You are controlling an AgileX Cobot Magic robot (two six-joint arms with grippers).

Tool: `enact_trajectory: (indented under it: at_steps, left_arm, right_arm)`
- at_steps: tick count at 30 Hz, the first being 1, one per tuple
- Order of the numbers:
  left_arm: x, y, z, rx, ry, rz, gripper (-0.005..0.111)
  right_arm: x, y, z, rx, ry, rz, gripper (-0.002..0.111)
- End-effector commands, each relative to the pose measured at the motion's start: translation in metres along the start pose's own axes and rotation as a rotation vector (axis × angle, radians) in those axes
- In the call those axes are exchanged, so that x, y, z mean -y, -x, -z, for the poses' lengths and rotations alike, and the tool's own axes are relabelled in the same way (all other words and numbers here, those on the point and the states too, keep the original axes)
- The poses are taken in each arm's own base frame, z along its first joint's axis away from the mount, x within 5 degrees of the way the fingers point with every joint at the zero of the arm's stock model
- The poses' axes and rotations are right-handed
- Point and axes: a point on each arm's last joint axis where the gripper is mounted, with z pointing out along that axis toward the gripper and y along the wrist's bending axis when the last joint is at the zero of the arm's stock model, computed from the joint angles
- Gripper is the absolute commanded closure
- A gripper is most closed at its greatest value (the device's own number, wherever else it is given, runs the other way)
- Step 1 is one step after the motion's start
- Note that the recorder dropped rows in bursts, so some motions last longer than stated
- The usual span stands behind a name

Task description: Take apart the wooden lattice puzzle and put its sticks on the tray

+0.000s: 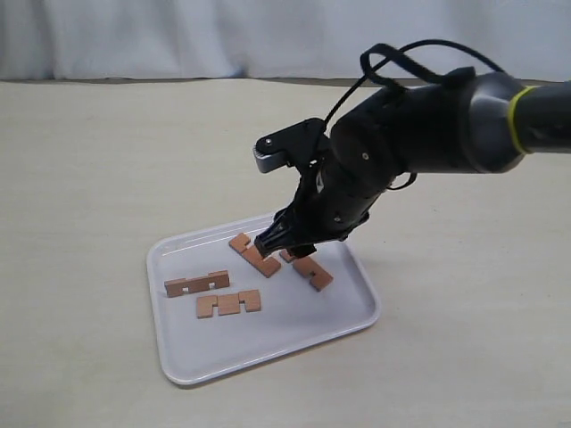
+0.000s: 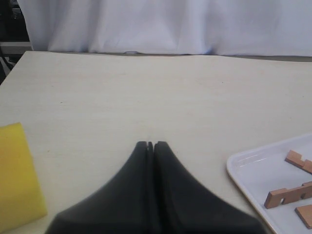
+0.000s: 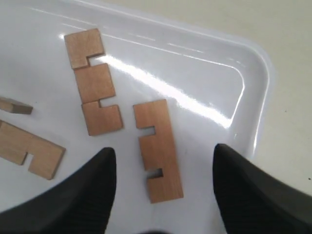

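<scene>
**Four notched sticks lie apart on white tray**

Glossy white plastic tray [image 1: 294,325], rounded corners, low rim, sits on a matte beige table [image 1: 89,178]. Four flat reddish-brown wooden sticks [image 1: 197,284] w/ square notches lie separate on it, none interlocked. Right gripper [image 3: 163,148] hovers just above one stick [image 3: 158,178], black fingers spread wide, holding nothing. Left gripper [image 2: 152,144] is off the tray, smooth black tips pressed together, empty. Yellow block [image 2: 17,175] lies near it

- Pale beige surface [image 1: 89,178], matte and faintly grained, filling most of the exterior and left wrist views.
- White curtain [image 1: 178,36] hanging in soft folds along the surface's far edge.
- Yellow block [image 2: 17,175], sponge-like, lying flat on the surface, partly cut off in the left wrist view.
</scene>
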Motion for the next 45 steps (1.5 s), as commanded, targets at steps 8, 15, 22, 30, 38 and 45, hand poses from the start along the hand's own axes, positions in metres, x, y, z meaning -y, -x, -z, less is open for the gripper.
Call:
enact_trajectory:
  at_steps: [8,15,22,30,38,45]
  left_arm:
    - [0.000,0.000,0.000,0.011,0.000,0.000,0.107]
    - [0.000,0.000,0.000,0.011,0.000,0.000,0.107]
    - [0.000,0.000,0.000,0.011,0.000,0.000,0.107]
    - [0.000,0.000,0.000,0.011,0.000,0.000,0.107]
    - [0.000,0.000,0.000,0.009,-0.001,0.004,0.107]
    - [0.000,0.000,0.000,0.009,-0.001,0.004,0.107]
  right_arm:
    - [0.005,-0.001,0.062,0.043,-0.007,-0.002,0.068]
    - [0.008,-0.018,0.062,-0.106,-0.033,0.046,0.104]
    - [0.033,-0.033,0.069,-0.156,-0.058,0.011,0.104]
    - [0.114,-0.080,0.102,-0.121,-0.142,-0.246,0.104]
    - [0.153,-0.122,0.152,0.186,-0.224,-0.538,0.104]
    - [0.131,-0.152,0.184,0.527,-0.287,-0.484,0.104]
